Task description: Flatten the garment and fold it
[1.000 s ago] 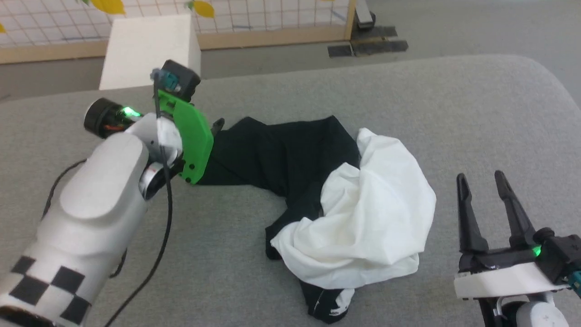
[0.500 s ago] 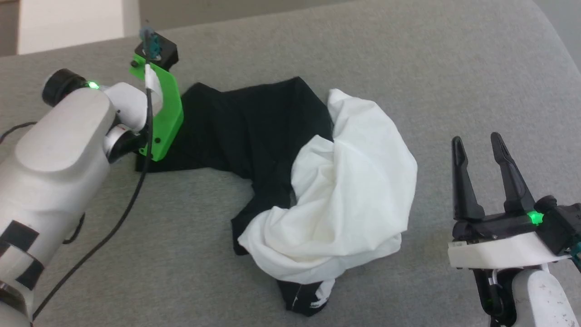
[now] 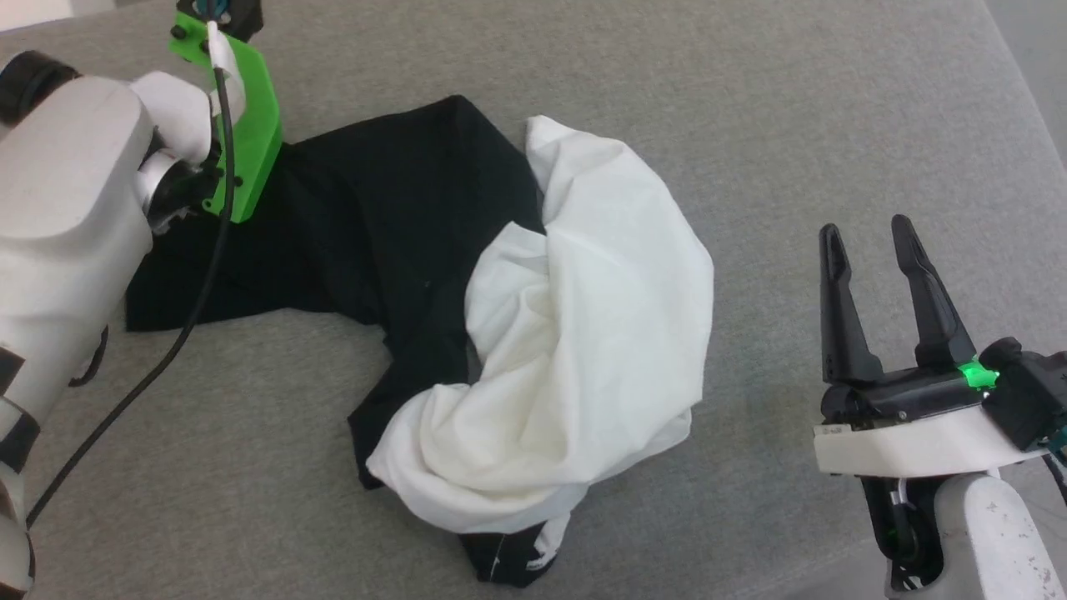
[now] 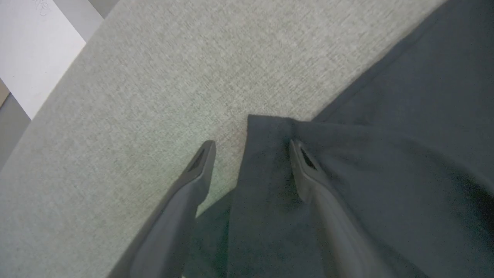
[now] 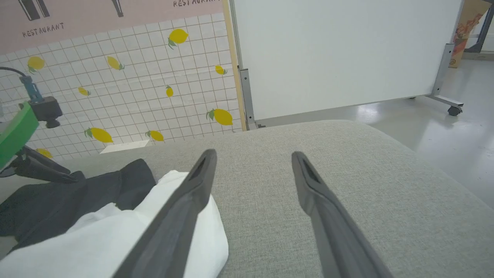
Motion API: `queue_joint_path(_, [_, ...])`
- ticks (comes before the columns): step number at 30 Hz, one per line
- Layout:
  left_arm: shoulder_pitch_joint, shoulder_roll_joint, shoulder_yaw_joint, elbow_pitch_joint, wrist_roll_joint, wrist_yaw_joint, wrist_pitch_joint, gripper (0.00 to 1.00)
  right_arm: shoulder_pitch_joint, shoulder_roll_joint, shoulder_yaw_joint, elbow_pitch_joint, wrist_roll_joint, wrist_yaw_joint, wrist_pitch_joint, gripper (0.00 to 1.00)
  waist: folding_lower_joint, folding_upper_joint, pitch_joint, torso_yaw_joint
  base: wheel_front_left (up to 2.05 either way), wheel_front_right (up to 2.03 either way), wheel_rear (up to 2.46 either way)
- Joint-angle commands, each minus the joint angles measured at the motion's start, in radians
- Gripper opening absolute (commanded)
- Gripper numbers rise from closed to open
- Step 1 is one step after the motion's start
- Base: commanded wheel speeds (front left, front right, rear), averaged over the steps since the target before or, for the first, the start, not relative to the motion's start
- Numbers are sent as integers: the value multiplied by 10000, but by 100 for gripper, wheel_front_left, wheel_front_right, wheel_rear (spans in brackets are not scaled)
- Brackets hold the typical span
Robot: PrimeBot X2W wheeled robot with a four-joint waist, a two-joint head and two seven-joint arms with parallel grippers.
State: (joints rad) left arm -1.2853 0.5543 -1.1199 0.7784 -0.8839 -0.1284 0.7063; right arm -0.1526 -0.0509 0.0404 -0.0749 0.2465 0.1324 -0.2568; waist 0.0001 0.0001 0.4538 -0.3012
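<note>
While the soft, white-bodied, black-sleeved garment (image 3: 583, 333) lies crumpled near the middle of the grey, fabric-covered surface (image 3: 792, 100), we have both hands open and holding nothing. The white body is bunched into a rounded heap, folded over itself, on the garment's right half. The long black sleeve cloth (image 3: 350, 217) spreads flatter from it toward our left. A small black part with white marks (image 3: 513, 554) peeks out under the near edge of the heap. In the head view our pale white left forearm (image 3: 67, 192), with its bright green plastic bracket (image 3: 246, 125) and thin black cable (image 3: 125, 392), covers the far left end of the black cloth. Along that arm's wrist view, the left hand (image 4: 251, 143) has its two long dark fingers spread wide. One is over bare grey surface and the other over black cloth, with the sleeve's straight folded edge between them. We cannot tell whether the tips touch the fabric. The right hand (image 3: 864, 227) stands at the lower right of the head view, apart from the garment, its fingers parted above bare surface. From its wrist view the white heap sits at the lower left, partly behind one finger. Beyond the surface we see a white tiled wall printed with yellow lemons (image 5: 115, 77) and a plain white panel on a wheeled metal frame (image 5: 339, 50).
</note>
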Motion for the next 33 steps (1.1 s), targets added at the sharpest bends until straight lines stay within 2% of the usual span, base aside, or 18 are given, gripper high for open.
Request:
queue_joint_path(1, [46, -11, -218, 112, -152, -22, 219, 100, -61, 7, 27, -48, 54, -17, -49, 100, -1, -1, 264, -303, 0, 0, 0])
queue_joint_path(3, [176, 46, -499, 86, -276, -23, 379, 100, -26, 7, 18, -40, 67, -17, -49, 100, -1, -1, 271, -326, 0, 0, 0])
queue_joint_path(4, [278, 86, -608, 71, -396, -23, 414, 95, -6, 7, -6, -30, 66, -17, -49, 100, -1, -1, 236, -306, 0, 0, 0])
queue_joint_path(5, [339, 127, -681, 25, -488, -23, 404, 0, 20, 7, -29, -17, 55, -17, -49, 100, -1, -1, 187, -279, 0, 0, 0])
queue_joint_path(9, [372, 282, -896, -423, -787, -23, -185, 0, 149, 7, -173, 29, -88, -17, -49, 100, -1, -1, -246, 67, 0, 0, 0])
queue_joint_path(13, [219, 452, -817, -1177, -1105, -23, -1541, 0, 368, 7, -356, 69, -302, -17, -49, 100, -1, -1, -939, 632, 0, 0, 0])
queue_joint_path(19, [266, 1003, -673, -2157, -1134, -23, -3501, 0, 869, 7, -537, 163, -659, -17, -49, 100, -1, -1, -2054, 1822, 0, 0, 0])
queue_joint_path(25, [1492, 2070, -557, -3046, -1486, 87, -4516, 0, 1386, 7, -566, 274, -717, -17, -49, 100, -1, -1, -3018, 2760, 0, 0, 0])
queue_joint_path(30, [3612, 3345, -685, -3393, -2395, 639, -4725, 0, 1675, 7, -545, 305, -694, -17, -49, 100, -1, -1, -3365, 3139, 0, 0, 0])
queue_joint_path(33, [4822, 3695, -749, -3317, -3115, 900, -4816, 0, 1738, 7, -572, 294, -688, -17, -49, 100, -1, -1, -3386, 3223, 0, 0, 0])
